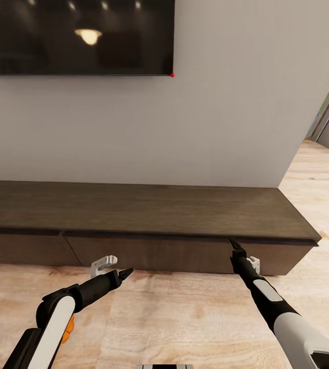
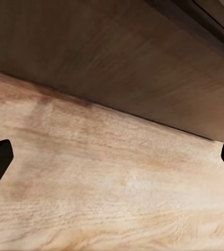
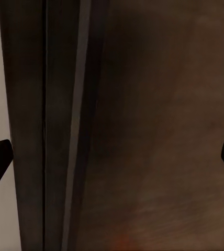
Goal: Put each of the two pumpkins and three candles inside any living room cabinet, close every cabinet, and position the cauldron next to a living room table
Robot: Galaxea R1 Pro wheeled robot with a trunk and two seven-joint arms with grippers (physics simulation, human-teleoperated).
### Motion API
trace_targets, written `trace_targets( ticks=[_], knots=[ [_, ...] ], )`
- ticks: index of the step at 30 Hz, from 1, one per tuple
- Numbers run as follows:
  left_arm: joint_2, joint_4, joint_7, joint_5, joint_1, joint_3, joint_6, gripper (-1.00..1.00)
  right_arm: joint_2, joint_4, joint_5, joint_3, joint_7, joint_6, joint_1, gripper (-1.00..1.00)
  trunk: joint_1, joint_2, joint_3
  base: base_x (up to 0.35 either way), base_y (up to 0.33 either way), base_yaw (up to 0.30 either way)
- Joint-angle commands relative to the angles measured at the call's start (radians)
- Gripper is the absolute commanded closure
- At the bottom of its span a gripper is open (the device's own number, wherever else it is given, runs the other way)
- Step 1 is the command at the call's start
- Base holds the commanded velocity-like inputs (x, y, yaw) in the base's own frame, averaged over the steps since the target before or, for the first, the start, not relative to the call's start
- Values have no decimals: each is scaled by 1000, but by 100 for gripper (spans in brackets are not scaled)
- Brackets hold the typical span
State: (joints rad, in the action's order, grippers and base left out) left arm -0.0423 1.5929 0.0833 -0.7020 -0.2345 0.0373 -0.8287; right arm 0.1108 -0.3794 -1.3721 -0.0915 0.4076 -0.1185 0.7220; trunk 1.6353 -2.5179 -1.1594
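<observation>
Head view, right tool [image 1: 234,246] reaching cabinet [image 1: 144,210]

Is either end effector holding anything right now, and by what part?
Nothing is held. The left end effector hangs open above the floor; the right end effector sits open at the cabinet top edge.

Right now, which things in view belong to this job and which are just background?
Job:
- cabinet, drawer fronts shut
- right gripper, open, at the drawer's top edge
- left gripper, open, above the floor

Background:
- television
- wall
- wooden floor
</observation>
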Motion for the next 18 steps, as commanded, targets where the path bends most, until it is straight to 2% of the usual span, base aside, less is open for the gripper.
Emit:
trace_targets(
  ticks=[1,18],
  knots=[
    [-1,1,9,-10,0,1,-3,-100,0,1,-10,-5,4,-10,1,-100,0,0,-1,7,0,0],
    [-2,1,9,-10,0,1,-4,-100,0,0,-10,-5,4,-10,1,-100,0,0,-1,17,0,0]
  ],
)
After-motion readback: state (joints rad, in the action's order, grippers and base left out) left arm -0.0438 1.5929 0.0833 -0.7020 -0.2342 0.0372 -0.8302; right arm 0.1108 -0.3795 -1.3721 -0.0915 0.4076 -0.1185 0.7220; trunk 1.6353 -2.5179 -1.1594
